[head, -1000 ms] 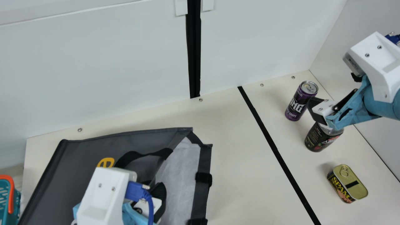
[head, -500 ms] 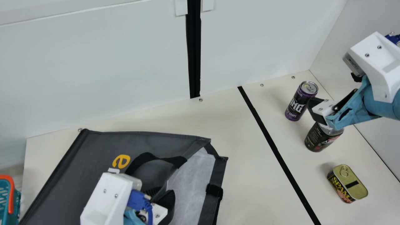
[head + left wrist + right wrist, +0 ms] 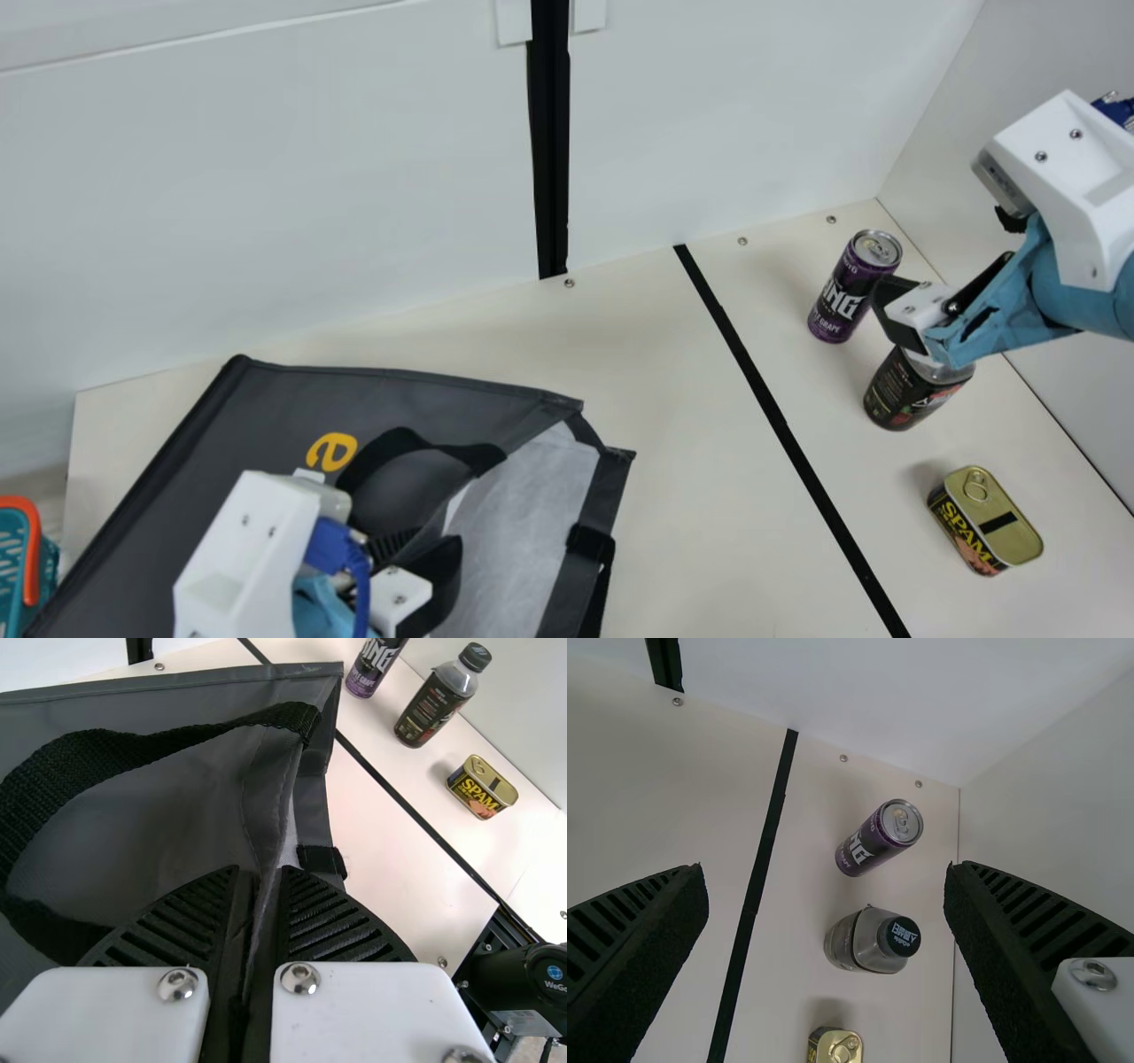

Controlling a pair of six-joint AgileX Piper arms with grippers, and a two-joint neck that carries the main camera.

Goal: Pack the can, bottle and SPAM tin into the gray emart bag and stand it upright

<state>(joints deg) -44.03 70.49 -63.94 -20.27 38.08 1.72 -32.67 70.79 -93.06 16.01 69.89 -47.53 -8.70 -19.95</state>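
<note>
"Which step?"
"Looks like opening the bag (image 3: 275, 408), clenched in left fingers (image 3: 190, 921)."
"And the goods?"
"Find bottle (image 3: 866, 943) below released right fingers (image 3: 647, 966), can (image 3: 849, 292) beyond, SPAM tin (image 3: 985, 521) on the near side."
"Next?"
"Hold the mouth wide, then grasp bottle or can."
"Changed since the last frame?"
"Draws the bag slightly away from right fingers."

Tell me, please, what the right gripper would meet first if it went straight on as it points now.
Probably bare table beside the can, though depth along the right gripper's line is unclear.
</note>
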